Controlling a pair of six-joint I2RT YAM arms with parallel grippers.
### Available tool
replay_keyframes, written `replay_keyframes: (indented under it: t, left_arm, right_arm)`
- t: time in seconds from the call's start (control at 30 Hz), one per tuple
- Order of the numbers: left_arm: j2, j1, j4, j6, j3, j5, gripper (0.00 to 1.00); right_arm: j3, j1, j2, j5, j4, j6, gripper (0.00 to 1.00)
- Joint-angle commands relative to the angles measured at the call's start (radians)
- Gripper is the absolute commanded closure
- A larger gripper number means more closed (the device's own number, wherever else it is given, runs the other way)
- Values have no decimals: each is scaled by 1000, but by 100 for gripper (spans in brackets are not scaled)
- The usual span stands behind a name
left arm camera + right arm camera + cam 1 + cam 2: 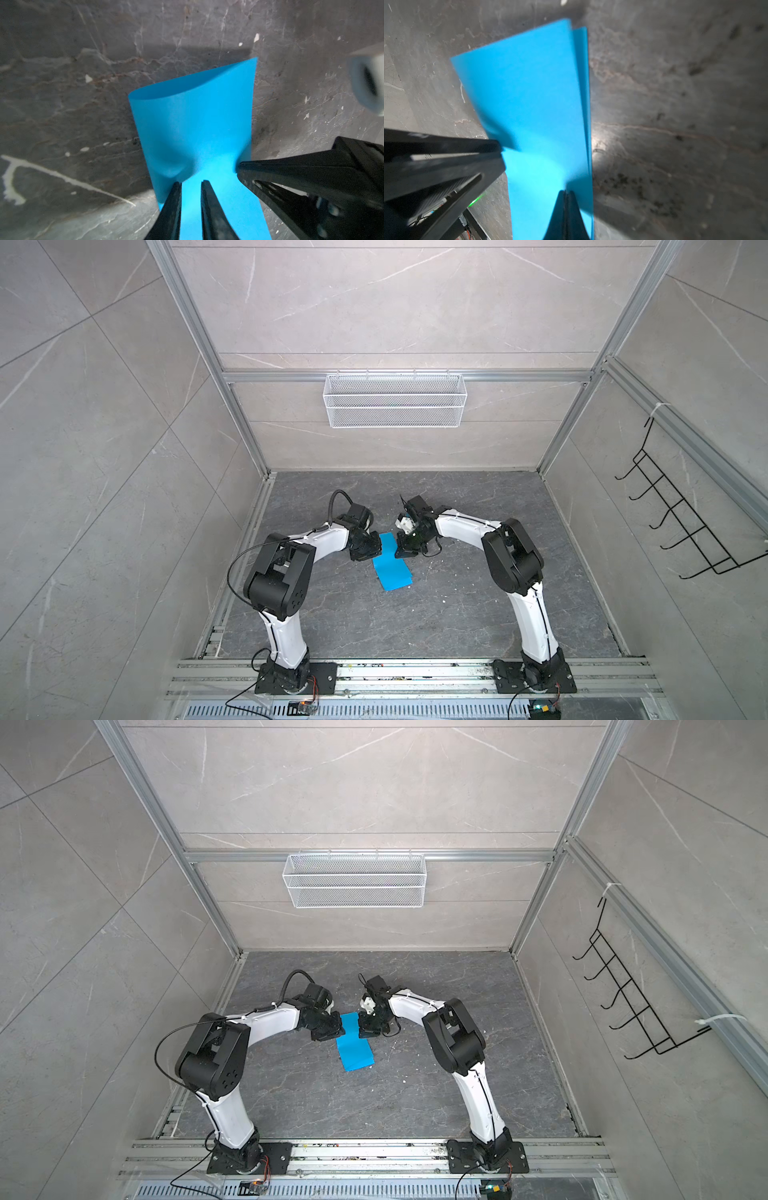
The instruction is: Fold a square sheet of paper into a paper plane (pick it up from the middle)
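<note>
Right gripper (566,192) pinches the paper (392,568) at its far end; left gripper (191,184), narrowly parted, sits opposite; paper's length runs toward the worktop (457,614) front edge.

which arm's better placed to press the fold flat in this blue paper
Left, probably: the left fingers stand slightly apart at the rounded fold of the blue paper, while the right fingers are shut on its loose edges, holding them together.

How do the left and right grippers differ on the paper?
On the left gripper jaws stand apart, blue paper showing between; the right gripper is shut on the paper. The left gripper sits at its left edge, the right gripper at its right. Both work the far half.
</note>
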Motion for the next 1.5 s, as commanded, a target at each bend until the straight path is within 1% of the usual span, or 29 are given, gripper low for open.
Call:
replay_keyframes:
  t: [0.0, 0.1, 0.33, 0.47, 0.57, 0.73, 0.87, 0.93, 1.1, 1.47]
  left_arm:
    - [11, 8, 6, 49, 15, 6, 78]
    - [17, 14, -6, 59, 4, -17, 78]
    - [26, 37, -19, 110, -57, 6, 78]
    - [-6, 70, 6, 123, -117, 27, 78]
    - [-33, 101, 3, 131, -125, 29, 78]
    - [-86, 122, -3, 189, -88, 87, 78]
    - [-113, 119, 55, 178, -68, 157, 78]
    - [-107, 119, 93, 164, -63, 190, 78]
    - [-55, 115, 120, 142, -37, 196, 78]
    - [29, 117, 113, 134, 10, 138, 79]
  right_arm:
    - [-42, 8, 93, 99, -86, 2, 96]
    - [-41, 7, 95, 98, -85, 4, 96]
    - [-45, 7, 87, 103, -93, -4, 96]
    - [-47, 8, 83, 104, -92, -1, 95]
    - [-49, 8, 83, 106, -92, 1, 96]
    - [-51, 7, 83, 131, -101, -5, 96]
    - [-51, 7, 84, 128, -98, -4, 96]
    - [-50, 8, 85, 127, -97, -4, 96]
    - [-50, 7, 85, 125, -96, -4, 96]
    - [-53, 7, 84, 125, -98, -2, 96]
